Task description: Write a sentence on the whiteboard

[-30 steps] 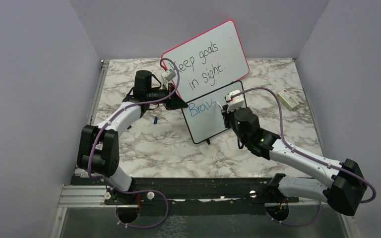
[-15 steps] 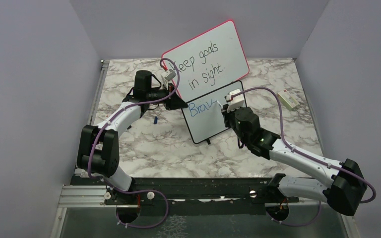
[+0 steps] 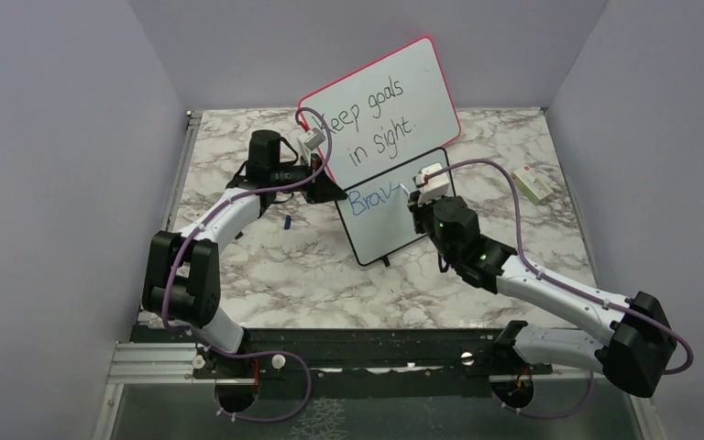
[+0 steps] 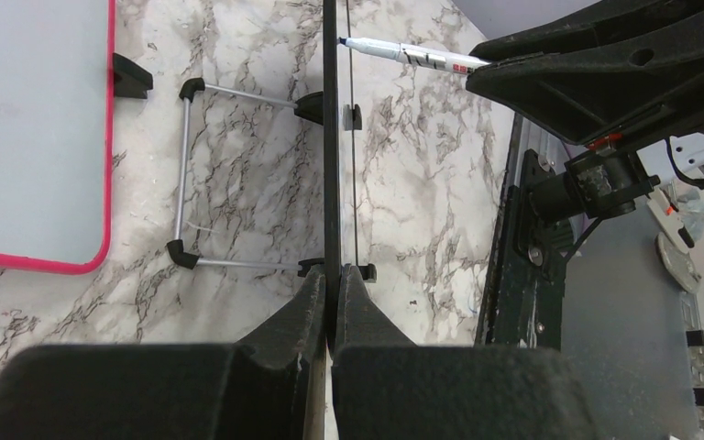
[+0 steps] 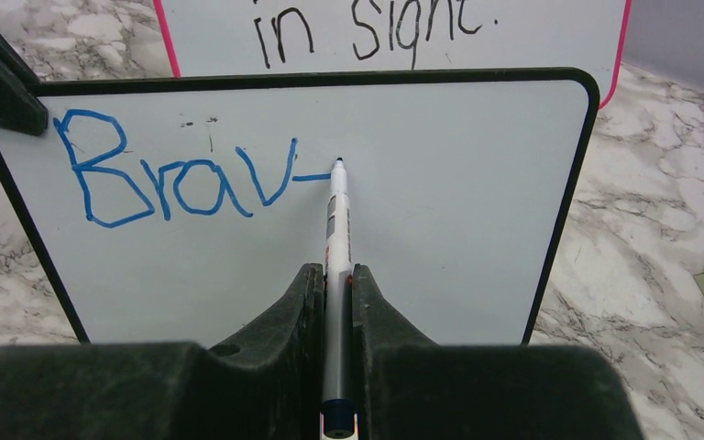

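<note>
Marble table (image 3: 266, 266), right tool (image 5: 335, 275) level before whiteboard (image 5: 458, 229), marker (image 5: 336, 225) tip against it

Whiteboard (image 5: 440, 275): white face, black frame. Sentence (image 5: 179, 179): blue strokes. Back board (image 3: 380, 115): pink frame, black writing. Table (image 3: 275, 266): white marble, grey veining. Marker (image 5: 336, 229): white barrel.

The whiteboard (image 3: 380, 229) stands upright near the middle of the bench (image 3: 330, 275), with the larger board (image 3: 380, 115) leaning just behind it at 12 o'clock. The left gripper (image 4: 332, 284) sits on the whiteboard's edge at 9 o'clock, and a small cap (image 3: 287, 222) lies on the bench beyond it, also at 9 o'clock. The right gripper (image 3: 422, 197) is in front of the whiteboard at about 3 o'clock. It carries a marker (image 5: 336, 220) whose tip meets the board face at the 3 o'clock end of the sentence (image 5: 174, 179), and a box (image 3: 533, 184) lies well apart at 3 o'clock.
</note>
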`<state>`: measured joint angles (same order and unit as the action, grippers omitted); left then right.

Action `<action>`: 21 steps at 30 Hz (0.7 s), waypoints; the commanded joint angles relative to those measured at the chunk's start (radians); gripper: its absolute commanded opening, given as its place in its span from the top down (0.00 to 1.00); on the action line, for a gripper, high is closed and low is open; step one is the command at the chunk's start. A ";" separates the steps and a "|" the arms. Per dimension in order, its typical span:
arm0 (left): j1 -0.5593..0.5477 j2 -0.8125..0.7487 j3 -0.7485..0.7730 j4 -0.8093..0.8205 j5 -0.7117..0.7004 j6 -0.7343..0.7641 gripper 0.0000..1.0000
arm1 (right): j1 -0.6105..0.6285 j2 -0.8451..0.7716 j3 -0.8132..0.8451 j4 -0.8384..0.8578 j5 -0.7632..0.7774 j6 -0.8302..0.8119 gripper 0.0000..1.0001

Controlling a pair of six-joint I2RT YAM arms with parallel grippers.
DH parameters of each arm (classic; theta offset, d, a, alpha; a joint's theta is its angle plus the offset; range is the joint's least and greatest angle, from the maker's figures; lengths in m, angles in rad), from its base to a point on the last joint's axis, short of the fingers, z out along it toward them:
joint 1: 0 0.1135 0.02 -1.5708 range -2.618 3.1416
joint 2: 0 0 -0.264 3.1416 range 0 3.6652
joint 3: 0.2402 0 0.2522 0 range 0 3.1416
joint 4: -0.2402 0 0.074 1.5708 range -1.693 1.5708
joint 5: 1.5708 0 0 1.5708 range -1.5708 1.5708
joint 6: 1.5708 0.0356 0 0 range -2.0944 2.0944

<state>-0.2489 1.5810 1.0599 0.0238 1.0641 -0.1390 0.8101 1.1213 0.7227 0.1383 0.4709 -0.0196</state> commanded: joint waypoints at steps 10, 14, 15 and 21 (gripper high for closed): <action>-0.007 0.022 0.001 -0.062 0.021 0.029 1.00 | -0.006 0.009 0.036 0.024 -0.083 -0.009 1.00; -0.007 0.022 0.001 -0.062 0.020 0.030 1.00 | -0.006 0.003 0.029 0.024 -0.100 -0.008 0.99; -0.007 0.021 0.002 -0.062 0.020 0.030 1.00 | -0.006 0.002 0.030 0.025 -0.103 -0.008 1.00; -0.007 0.021 0.000 -0.063 0.020 0.030 1.00 | -0.008 0.008 0.036 0.003 -0.119 -0.007 0.99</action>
<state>-0.2485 1.5810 1.0603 0.0208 1.0641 -0.1383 0.8089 1.1217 0.7303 0.1417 0.4126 -0.0273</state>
